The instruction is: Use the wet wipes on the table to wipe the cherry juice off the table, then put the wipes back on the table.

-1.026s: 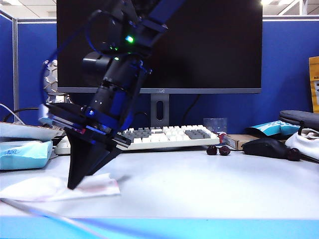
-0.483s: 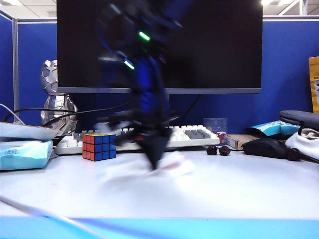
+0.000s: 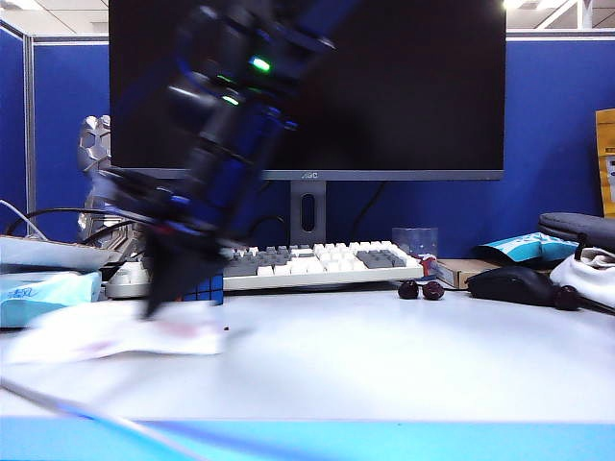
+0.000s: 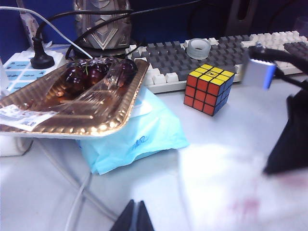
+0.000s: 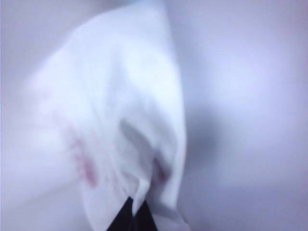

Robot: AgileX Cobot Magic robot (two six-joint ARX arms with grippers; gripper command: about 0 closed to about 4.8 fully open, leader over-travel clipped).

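My right gripper (image 3: 154, 309) reaches across to the left of the table (image 3: 404, 355), tips down and blurred. It is shut on the wet wipes (image 3: 115, 336), a white sheet with pink stains that trails flat on the table. In the right wrist view the wet wipes (image 5: 120, 96) are bunched between the right gripper's (image 5: 136, 200) shut tips. A tiny dark speck (image 3: 225, 329), perhaps cherry juice, lies by the sheet's right edge. In the left wrist view my left gripper (image 4: 136, 201) is shut with nothing in it, away from the blurred wet wipes (image 4: 231, 183).
A puzzle cube (image 4: 208, 89) stands before the keyboard (image 3: 317, 261). Two cherries (image 3: 420, 290) and a mouse (image 3: 514, 283) lie to the right. At the left a foil tray of cherries (image 4: 72, 96) rests over a light-blue tissue pack (image 4: 139, 134). A white cable (image 3: 86, 413) crosses the front edge.
The right gripper dragged the wipe from the left to the table's middle, then back to the left, partly covering the cube again. The left gripper has not moved.
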